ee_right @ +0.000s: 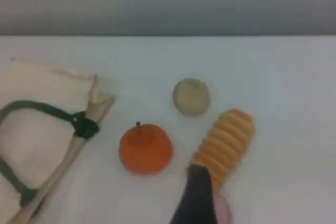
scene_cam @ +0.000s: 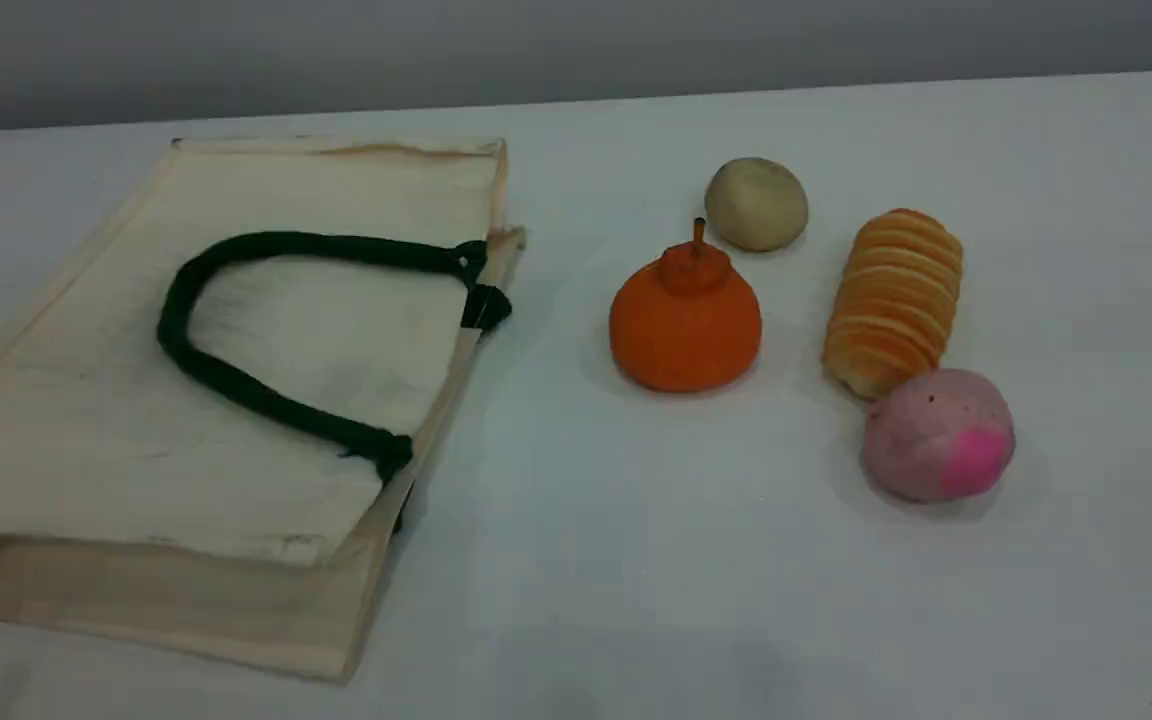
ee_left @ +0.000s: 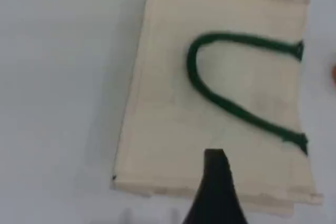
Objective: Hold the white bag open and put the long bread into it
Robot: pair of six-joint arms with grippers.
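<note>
The white bag lies flat on the table's left half, its mouth facing right and its dark green rope handle folded back on top. In the left wrist view the bag fills the middle, and my left gripper's one visible fingertip hovers above its near edge with nothing held. The long bread, golden-orange and ridged, lies on the right. The right wrist view shows the bread just beyond my right fingertip, which hangs above the bread's near end. Neither arm appears in the scene view.
An orange pumpkin-like thing with a stem sits between bag and bread. A round beige bun lies behind it. A pink ball touches the bread's near end. The white table ends at a grey wall behind.
</note>
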